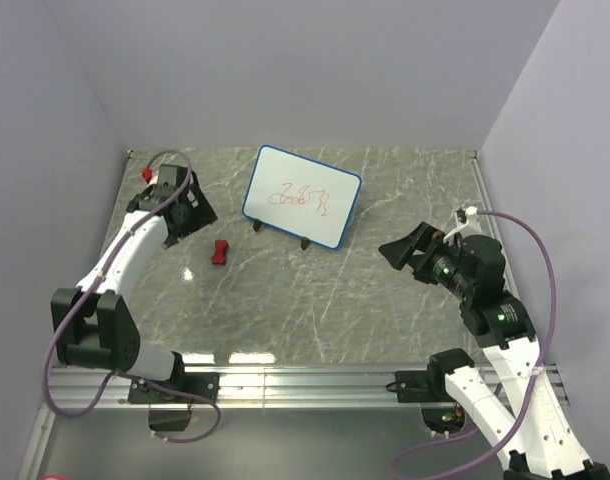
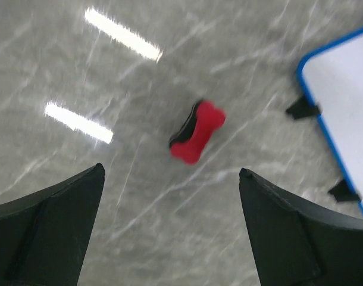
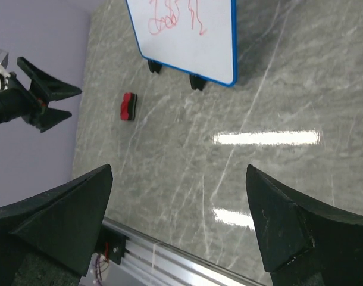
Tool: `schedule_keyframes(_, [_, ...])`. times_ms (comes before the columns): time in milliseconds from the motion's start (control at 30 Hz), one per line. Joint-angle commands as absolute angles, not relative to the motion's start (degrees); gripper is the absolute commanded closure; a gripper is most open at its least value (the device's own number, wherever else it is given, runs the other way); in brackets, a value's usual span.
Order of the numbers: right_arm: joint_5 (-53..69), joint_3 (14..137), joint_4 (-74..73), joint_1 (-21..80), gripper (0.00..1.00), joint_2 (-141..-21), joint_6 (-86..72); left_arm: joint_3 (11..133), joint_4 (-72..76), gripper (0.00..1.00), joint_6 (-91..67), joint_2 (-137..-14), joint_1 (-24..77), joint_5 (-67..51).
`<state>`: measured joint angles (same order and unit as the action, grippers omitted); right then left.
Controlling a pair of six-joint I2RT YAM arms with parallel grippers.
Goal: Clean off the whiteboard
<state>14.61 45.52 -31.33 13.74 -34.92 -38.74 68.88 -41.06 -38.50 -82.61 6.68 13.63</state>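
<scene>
The grey marble table (image 1: 385,300) carries the whiteboard (image 1: 325,215), which stands propped on its black feet toward the far middle, red scribbles (image 1: 301,197) on its face. The right gripper (image 1: 403,250) hangs to the board's right with its fingers spread wide. The left gripper (image 1: 193,212), spread just as wide, hangs to the board's left, near a small red-and-black block (image 1: 219,252) lying apart from the board.

glossy whiteboard (image 1: 303,196), polished marble-look table (image 1: 315,300)
</scene>
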Motion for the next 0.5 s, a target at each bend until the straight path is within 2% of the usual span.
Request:
schedule_keyframes(0, [16.08, 44.65, -35.85, 14.15, 0.0, -32.09, -38.67, 66.54, -43.95, 0.01, -36.31, -77.17, 6.24, 7.31])
schedule_keyframes(233, [16.87, 42.8, -39.1, 14.15, 0.02, -28.74, -36.83, 61.88, -42.55, 0.01, -36.74, -80.94, 6.33, 8.7])
schedule_keyframes(300, [16.79, 43.85, -41.12, 14.15, 0.02, -29.44, -35.43, 61.26, -40.53, 0.06, -34.81, -82.35, 6.42, 6.6])
schedule_keyframes(467, [16.61, 42.19, -40.96, 14.15, 0.03, -30.23, -34.54, 63.36, -36.92, 0.06, -30.16, -88.48, 8.87, 6.5])
